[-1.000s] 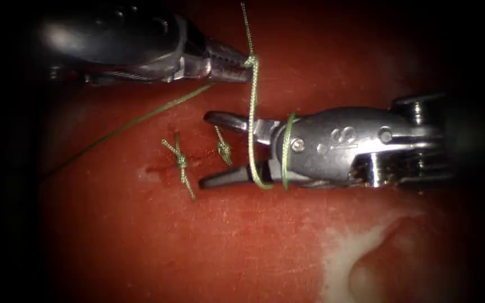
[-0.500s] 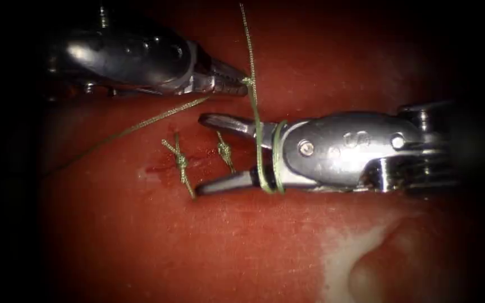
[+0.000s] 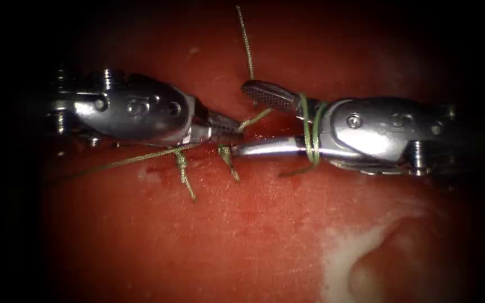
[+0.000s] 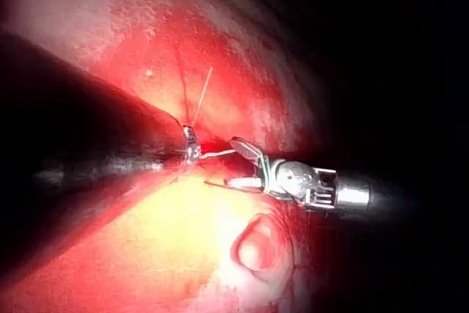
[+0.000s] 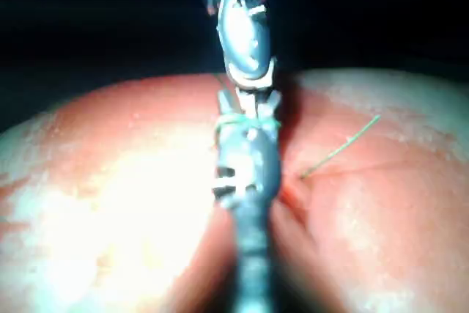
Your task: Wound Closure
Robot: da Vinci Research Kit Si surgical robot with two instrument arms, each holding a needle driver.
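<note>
Gripping the green thread (image 3: 252,118) between closed jaws, the left tool (image 3: 232,134) comes in from the left of the endoscope view with its tip just over the cut (image 3: 209,160) in the tissue (image 3: 242,235). From that tip a short length of thread rises toward the right tool (image 3: 248,120), whose jaws stand wide apart, one blade above and one below, with nothing clamped between them. Two turns of the same thread are wound around the right tool at the base of its jaws, and a strand trails off below it onto the tissue. Another strand climbs away from the upper blade to the top edge, and a long one runs from under the left tool out to the left across the tissue. Two tied knots (image 3: 182,163) sit on the cut beneath the left tool, their cut ends pointing down. Red fluid (image 3: 265,130) lies between the two tool tips. I cannot make out the needle. The left wrist view has the right tool (image 4: 238,163) open, facing the left tool's tip (image 4: 192,150).
</note>
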